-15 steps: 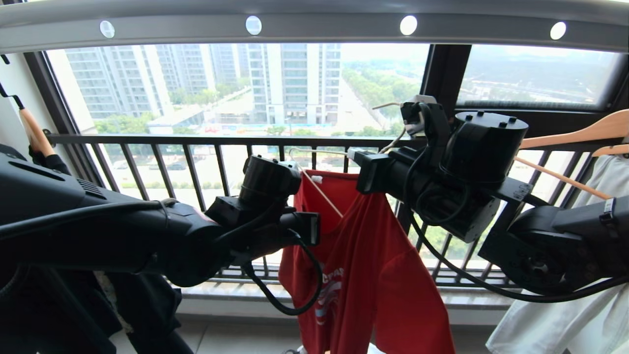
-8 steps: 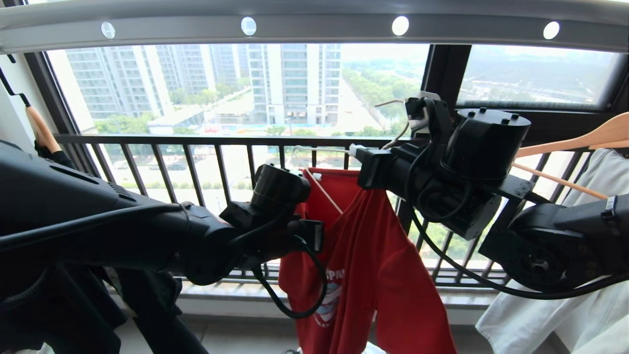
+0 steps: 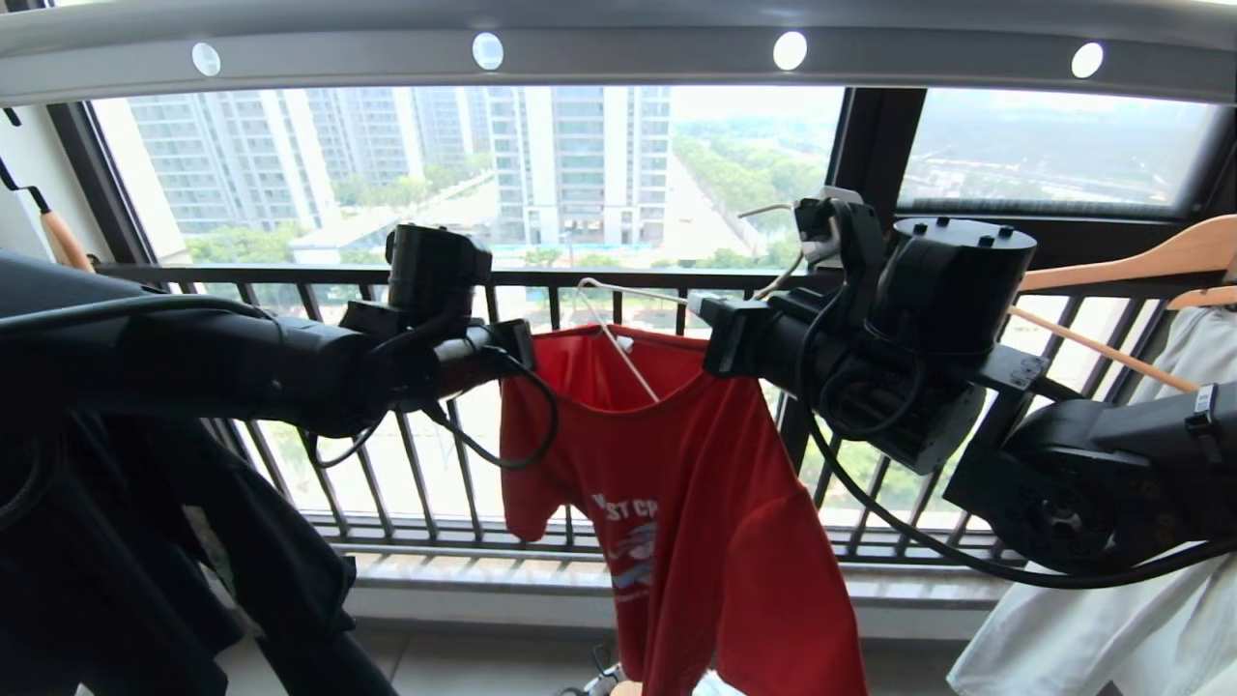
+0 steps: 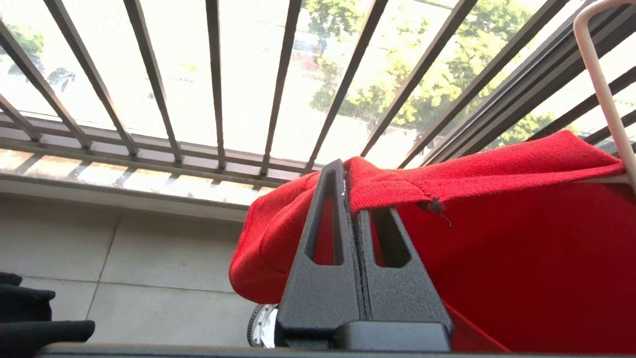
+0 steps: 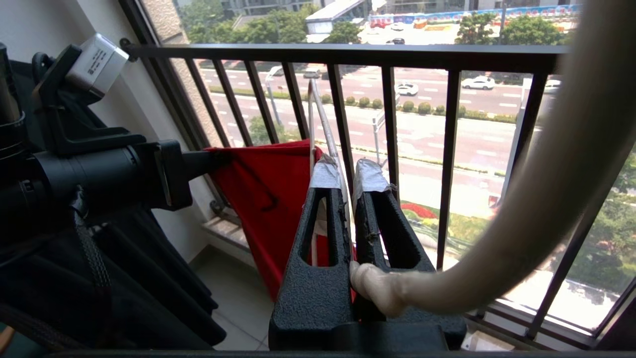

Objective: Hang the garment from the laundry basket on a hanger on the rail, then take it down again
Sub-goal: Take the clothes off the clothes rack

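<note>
The red garment hangs below the grey rail, its neck stretched wide over the thin white hanger. My left gripper is shut on the garment's shoulder edge, left of the hanger wire. My right gripper is shut on the hanger's wire near the neck, and the cream hook curves close past that camera. The left arm and the garment show beyond the right fingers. A sliver of the laundry basket peeks out on the floor.
The black balcony railing runs just behind the garment. A white T-shirt on wooden hangers hangs at the right. A black T-shirt on another wooden hanger hangs at the left.
My left arm has swung up and to the left, pulling the garment's shoulder with it, so the neck opening is spread wider. The right gripper and hanger stayed put.
</note>
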You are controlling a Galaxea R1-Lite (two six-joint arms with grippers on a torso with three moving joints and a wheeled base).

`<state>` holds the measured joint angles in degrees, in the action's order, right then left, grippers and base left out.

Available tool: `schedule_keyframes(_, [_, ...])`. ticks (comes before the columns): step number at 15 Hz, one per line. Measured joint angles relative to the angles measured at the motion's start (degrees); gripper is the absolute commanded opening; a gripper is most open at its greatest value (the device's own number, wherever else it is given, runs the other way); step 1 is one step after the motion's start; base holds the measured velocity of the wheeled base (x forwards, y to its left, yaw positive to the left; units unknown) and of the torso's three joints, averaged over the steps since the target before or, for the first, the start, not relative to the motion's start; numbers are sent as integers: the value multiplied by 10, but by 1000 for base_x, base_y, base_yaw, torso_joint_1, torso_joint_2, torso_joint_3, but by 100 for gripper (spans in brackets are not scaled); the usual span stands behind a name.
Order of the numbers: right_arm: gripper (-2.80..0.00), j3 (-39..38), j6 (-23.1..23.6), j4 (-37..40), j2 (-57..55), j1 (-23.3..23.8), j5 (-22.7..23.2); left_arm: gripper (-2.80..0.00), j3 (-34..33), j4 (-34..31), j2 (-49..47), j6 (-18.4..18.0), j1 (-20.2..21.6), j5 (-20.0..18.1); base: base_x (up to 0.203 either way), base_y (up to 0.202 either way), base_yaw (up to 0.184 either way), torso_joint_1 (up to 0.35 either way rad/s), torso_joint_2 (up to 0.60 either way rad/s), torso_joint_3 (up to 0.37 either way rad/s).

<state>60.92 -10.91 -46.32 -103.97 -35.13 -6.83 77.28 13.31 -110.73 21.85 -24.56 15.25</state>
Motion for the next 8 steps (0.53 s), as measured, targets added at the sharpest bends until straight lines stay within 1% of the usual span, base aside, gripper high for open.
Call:
schedule_keyframes(2, [-280,-3,8,1,1,0,0,-280,5,17,0,1,4,12,0,0,0,0,0,0])
schedule_keyframes(5, [-280,-5,11,6,5,0,1,-280,14,92,-21,3,5,64,0,0,0,0,0,0])
schedule_keyframes(7, [-280,-7,11,11,10,-1,2,-280,25,117,-41,4,5,89,0,0,0,0,0,0])
schedule_keyframes(8, [-280,-7,11,12,12,-1,2,-280,28,124,-51,4,5,95,0,0,0,0,0,0])
